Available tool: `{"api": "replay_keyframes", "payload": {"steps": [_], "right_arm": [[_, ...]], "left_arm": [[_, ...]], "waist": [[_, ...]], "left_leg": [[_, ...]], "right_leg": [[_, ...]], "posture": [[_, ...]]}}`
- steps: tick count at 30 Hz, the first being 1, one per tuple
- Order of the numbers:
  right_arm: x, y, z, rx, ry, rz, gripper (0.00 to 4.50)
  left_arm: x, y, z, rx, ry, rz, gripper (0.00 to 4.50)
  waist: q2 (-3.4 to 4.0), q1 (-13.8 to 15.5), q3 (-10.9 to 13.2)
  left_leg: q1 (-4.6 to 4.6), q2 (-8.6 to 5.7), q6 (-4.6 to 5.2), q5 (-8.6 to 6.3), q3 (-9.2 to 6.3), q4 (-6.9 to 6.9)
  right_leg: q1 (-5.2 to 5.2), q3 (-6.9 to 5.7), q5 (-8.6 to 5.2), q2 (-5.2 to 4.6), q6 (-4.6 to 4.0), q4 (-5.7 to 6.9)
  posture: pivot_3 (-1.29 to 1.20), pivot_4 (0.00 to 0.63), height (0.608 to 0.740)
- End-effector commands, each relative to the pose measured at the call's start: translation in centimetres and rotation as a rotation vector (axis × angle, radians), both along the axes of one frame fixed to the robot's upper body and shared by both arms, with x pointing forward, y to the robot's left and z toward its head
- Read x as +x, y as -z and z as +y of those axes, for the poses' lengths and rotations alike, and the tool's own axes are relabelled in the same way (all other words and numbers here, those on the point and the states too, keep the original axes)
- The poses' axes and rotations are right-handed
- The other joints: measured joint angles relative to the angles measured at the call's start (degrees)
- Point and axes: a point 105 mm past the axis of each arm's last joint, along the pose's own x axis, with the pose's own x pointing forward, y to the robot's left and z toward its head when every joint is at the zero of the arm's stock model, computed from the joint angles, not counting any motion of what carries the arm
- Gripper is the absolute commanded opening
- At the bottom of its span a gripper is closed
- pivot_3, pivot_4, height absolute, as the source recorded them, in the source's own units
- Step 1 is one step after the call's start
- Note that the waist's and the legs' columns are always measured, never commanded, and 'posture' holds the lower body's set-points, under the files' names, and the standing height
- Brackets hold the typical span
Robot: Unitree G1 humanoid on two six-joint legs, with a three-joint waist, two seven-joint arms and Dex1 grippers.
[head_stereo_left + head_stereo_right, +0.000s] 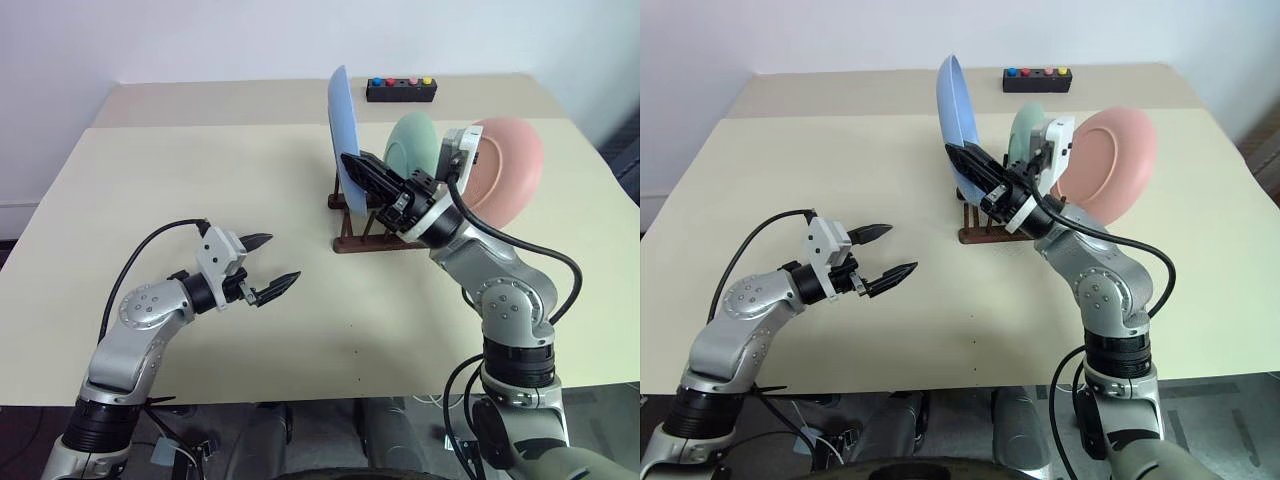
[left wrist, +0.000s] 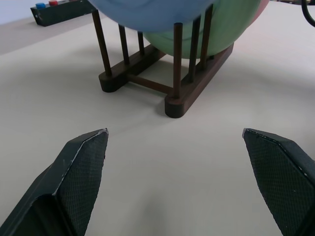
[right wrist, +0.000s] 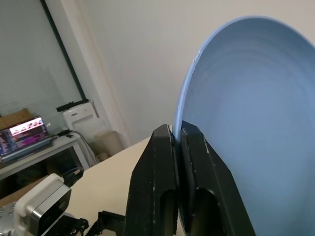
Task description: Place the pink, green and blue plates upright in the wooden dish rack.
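The blue plate (image 1: pixel 342 130) is held upright just above the left end of the wooden dish rack (image 1: pixel 352 240). Behind it the green plate (image 1: pixel 412 143) stands in the rack, and the pink plate (image 1: pixel 510 165) stands at the right end, partly hidden by my right arm. My right gripper (image 1: pixel 352 165) is shut on the blue plate's rim; in the right wrist view its fingers (image 3: pixel 157 162) pinch the edge of the blue plate (image 3: pixel 246 123). My left gripper (image 1: pixel 272 262) hovers open and empty over the table, left of the rack (image 2: pixel 147 81) and pointing toward it.
A small black box with coloured buttons (image 1: pixel 400 90) sits at the table's far edge behind the rack. The beige table (image 1: pixel 200 180) stretches wide to the left and in front of the rack.
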Motion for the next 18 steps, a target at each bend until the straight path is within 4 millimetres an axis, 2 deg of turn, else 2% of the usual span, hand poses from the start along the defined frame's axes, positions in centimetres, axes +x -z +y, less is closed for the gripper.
{"api": "replay_keyframes", "payload": {"steps": [1, 6, 18], "right_arm": [[-0.38, -0.80, -0.18, 0.032, -0.007, -0.021, 1.91], [-0.31, -0.88, -0.23, 0.020, 0.010, -0.032, 4.38], [0.12, -1.44, -0.66, -0.064, 0.083, -0.109, 4.38]], "left_arm": [[-0.43, -1.18, -0.55, -0.011, 0.028, -0.054, 4.50], [-0.44, -1.15, -0.55, -0.012, 0.027, -0.055, 4.50], [-0.43, -1.05, -0.61, -0.015, 0.028, -0.052, 4.50]], "waist": [[0.00, 0.00, 0.00], [0.00, 0.00, 0.00], [0.00, 0.01, 0.00]], "left_leg": [[0.00, 0.00, 0.00, 0.00, 0.00, 0.00], [0.00, 0.00, 0.00, 0.00, 0.00, 0.00], [0.00, 0.00, 0.00, 0.00, 0.00, -0.01]], "right_leg": [[0.00, 0.00, 0.00, 0.00, 0.00, 0.00], [0.00, 0.00, 0.00, 0.00, 0.00, 0.00], [0.00, 0.00, 0.00, 0.00, 0.00, -0.01]], "posture": [[0.00, 0.150, 0.740], [0.00, 0.150, 0.740], [0.00, 0.150, 0.740]]}}
